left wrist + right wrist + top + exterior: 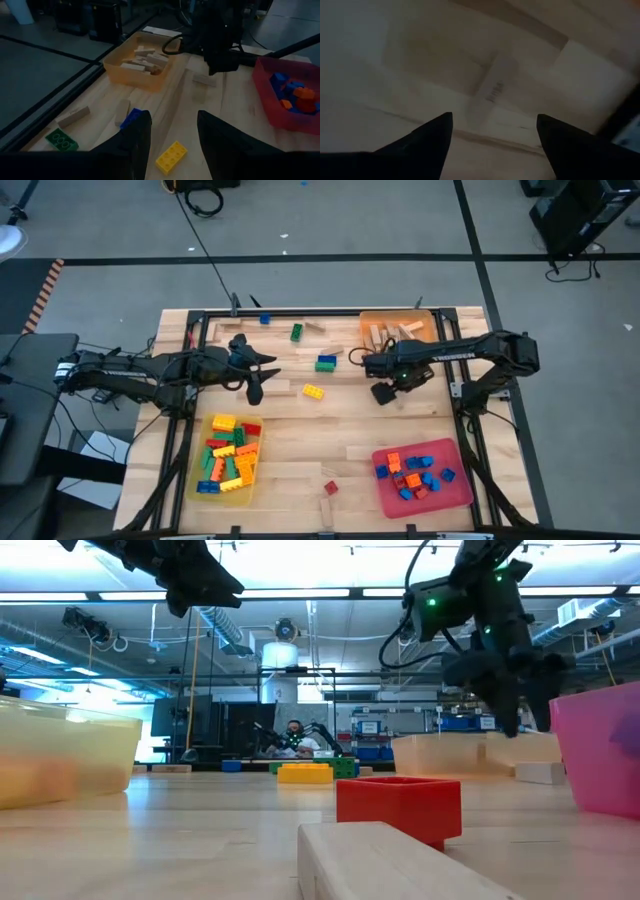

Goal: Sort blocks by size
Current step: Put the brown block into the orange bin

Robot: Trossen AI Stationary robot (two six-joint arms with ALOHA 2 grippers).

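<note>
Right pincer (492, 132) hangs spread above wooden block (492, 92); left arm idles.

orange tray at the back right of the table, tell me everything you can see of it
The orange tray is a shallow rectangular bin of translucent orange plastic with low upright walls and an open top. It sits flat on the wooden table at the back right corner. Inside lie several plain tan wooden blocks, piled loosely at different angles. The left wrist view shows one long side wall clearly. The right end effector hangs just in front of it, not touching it. Nothing else touches the tray.
</note>
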